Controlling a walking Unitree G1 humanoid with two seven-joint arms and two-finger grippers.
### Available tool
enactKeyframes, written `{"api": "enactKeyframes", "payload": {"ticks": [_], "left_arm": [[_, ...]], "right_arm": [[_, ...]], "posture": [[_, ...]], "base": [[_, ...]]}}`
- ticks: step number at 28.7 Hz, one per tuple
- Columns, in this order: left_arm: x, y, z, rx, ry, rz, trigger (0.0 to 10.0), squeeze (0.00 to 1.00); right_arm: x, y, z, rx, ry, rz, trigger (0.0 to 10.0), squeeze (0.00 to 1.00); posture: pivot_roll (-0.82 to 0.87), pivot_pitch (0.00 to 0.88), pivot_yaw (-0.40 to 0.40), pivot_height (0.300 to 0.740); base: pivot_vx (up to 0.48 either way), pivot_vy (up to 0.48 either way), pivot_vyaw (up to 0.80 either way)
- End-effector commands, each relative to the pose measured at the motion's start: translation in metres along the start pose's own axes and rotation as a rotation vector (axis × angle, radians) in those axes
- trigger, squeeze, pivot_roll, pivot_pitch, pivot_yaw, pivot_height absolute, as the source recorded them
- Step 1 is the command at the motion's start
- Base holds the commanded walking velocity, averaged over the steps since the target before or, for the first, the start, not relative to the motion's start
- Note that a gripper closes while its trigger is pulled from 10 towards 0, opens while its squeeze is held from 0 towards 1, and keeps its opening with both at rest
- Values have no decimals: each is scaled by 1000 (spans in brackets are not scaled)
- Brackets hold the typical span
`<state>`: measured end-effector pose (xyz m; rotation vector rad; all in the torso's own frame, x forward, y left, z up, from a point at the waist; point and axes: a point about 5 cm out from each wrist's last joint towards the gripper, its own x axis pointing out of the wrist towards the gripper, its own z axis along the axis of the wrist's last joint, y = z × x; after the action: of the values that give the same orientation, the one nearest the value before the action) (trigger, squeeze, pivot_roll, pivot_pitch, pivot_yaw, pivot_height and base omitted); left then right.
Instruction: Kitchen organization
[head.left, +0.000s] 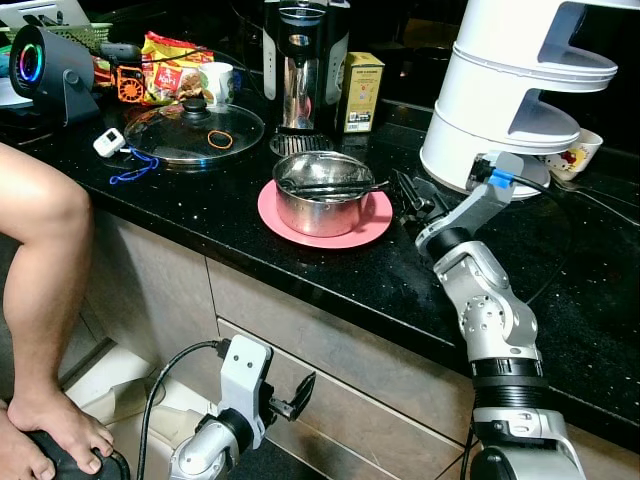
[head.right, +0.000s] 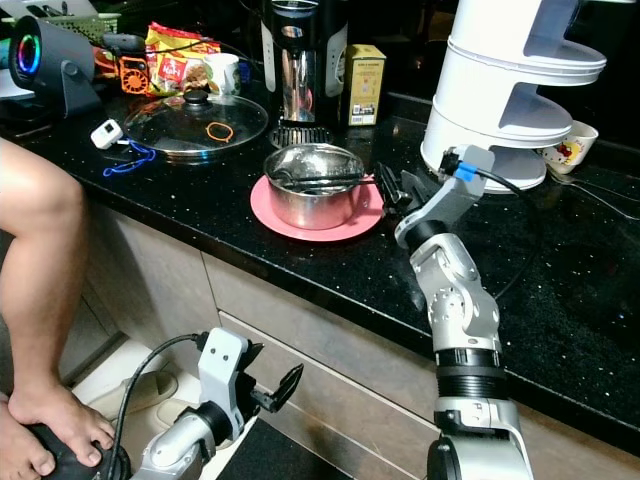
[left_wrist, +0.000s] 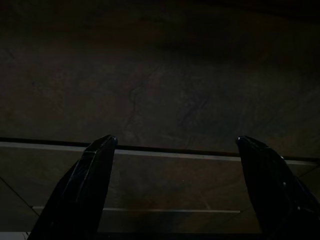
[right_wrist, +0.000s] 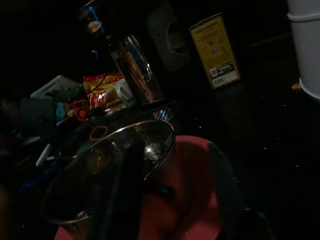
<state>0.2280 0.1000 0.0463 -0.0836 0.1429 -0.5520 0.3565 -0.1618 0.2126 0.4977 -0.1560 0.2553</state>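
A steel pot (head.left: 322, 192) stands on a pink plate (head.left: 368, 229) on the black counter (head.left: 250, 235), with a dark utensil lying across its inside. My right gripper (head.left: 410, 193) hovers low over the counter at the pot's right side, open. In the right wrist view one of its fingers (right_wrist: 125, 195) overlaps the pot's rim (right_wrist: 150, 145) and the other sits over the plate (right_wrist: 192, 170). My left gripper (head.left: 297, 394) hangs idle and open below the counter, facing the cabinet drawers (left_wrist: 165, 100).
A glass lid (head.left: 195, 130), coffee maker (head.left: 300, 65) and yellow box (head.left: 360, 92) stand behind the pot. A white tiered appliance (head.left: 520, 90) and a mug (head.left: 577, 155) are to the right. A person's bare leg (head.left: 40, 270) is at the left by the counter edge.
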Motion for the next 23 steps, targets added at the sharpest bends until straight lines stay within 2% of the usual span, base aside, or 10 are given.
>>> {"api": "enactKeyframes", "payload": {"ticks": [1, 2, 8, 23], "left_arm": [[0, -1, -3, -12, 6, -2, 10000, 0], [0, -1, -3, -12, 6, -2, 10000, 0], [0, 0, -2, -12, 1, -1, 10000, 0], [-1, 0, -2, -8, -3, 0, 10000, 0]], "right_arm": [[0, -1, 0, 33, 3, -5, 0, 0], [0, -1, 3, 68, -17, 6, 0, 0], [0, 2, 9, 125, -52, 17, 0, 0], [-1, 6, 20, 204, -111, 61, 0, 0]], "posture": [[120, 0, -79, 740], [121, 0, -78, 740], [121, 0, -77, 740], [124, 0, -77, 740]], "base": [[0, 0, 0], [0, 0, 0], [0, 0, 0], [0, 0, 0]]}}
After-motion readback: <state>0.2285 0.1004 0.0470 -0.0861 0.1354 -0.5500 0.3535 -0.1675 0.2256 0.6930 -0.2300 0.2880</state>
